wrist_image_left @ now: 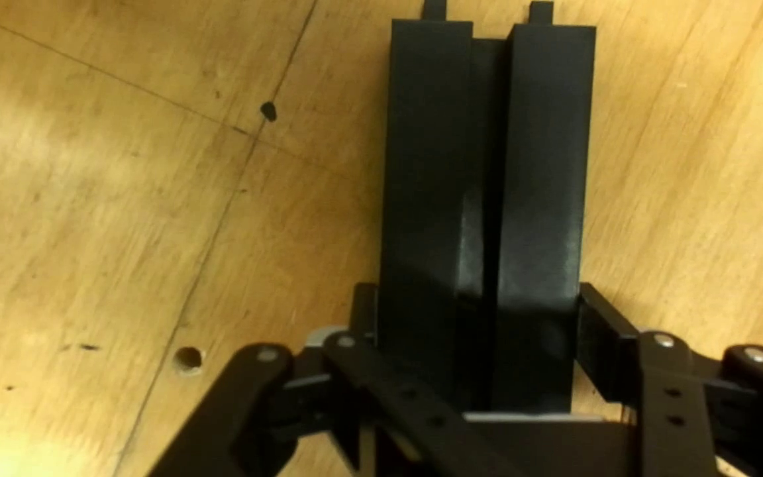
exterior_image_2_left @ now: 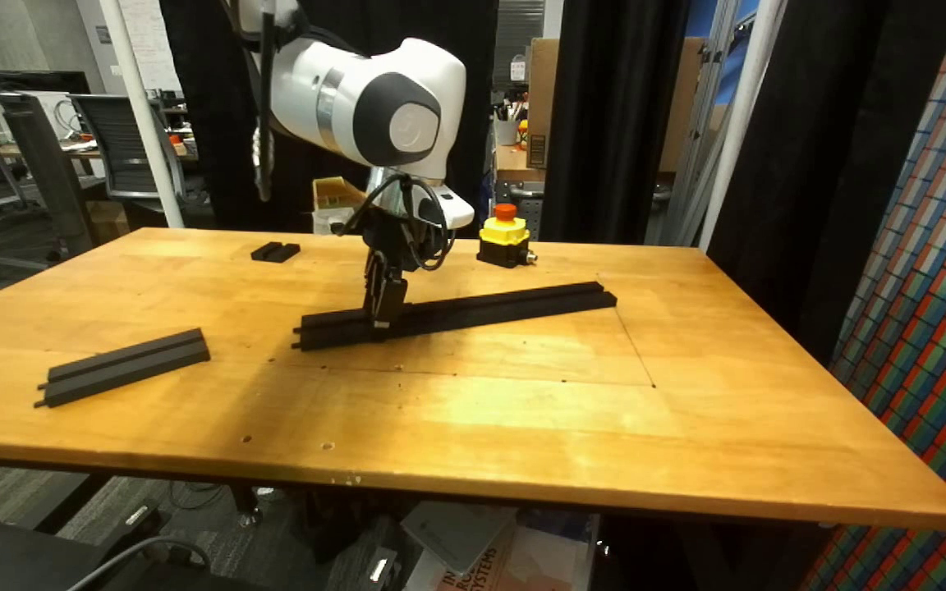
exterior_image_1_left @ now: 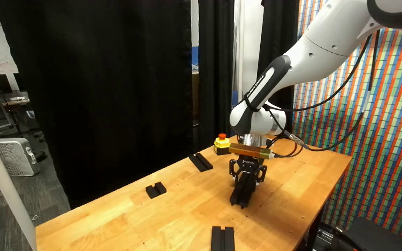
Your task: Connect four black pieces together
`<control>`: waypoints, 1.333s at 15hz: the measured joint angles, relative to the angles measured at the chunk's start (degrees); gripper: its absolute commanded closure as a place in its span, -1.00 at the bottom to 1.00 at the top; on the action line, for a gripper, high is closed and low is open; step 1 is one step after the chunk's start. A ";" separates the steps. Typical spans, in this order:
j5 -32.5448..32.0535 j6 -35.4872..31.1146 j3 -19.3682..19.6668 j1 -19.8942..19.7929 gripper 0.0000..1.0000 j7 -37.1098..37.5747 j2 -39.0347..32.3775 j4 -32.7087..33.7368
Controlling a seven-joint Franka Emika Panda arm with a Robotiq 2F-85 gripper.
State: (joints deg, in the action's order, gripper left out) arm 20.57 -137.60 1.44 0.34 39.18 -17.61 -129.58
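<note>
My gripper is shut on a grooved black piece, a pad against each long side, in the wrist view. Two short pins stick out of that piece's free end. In an exterior view the gripper stands over the near-left part of one long black strip lying on the table; the held piece is in line with it. I cannot make out the seams. From the opposite side, the gripper hides most of the strip. A separate black piece with pins at one end lies apart, to the left.
A stubby black slab and a small squarish black block lie near the table's curtain-side edge. Close to the slab stands a yellow emergency stop with a red button. Cables hang from the arm.
</note>
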 measured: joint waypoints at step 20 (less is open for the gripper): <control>-0.61 4.03 -2.32 4.42 -1.00 2.37 6.15 -1.23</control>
State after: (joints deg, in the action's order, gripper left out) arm 19.96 -133.57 -0.88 4.76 41.54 -11.46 -130.81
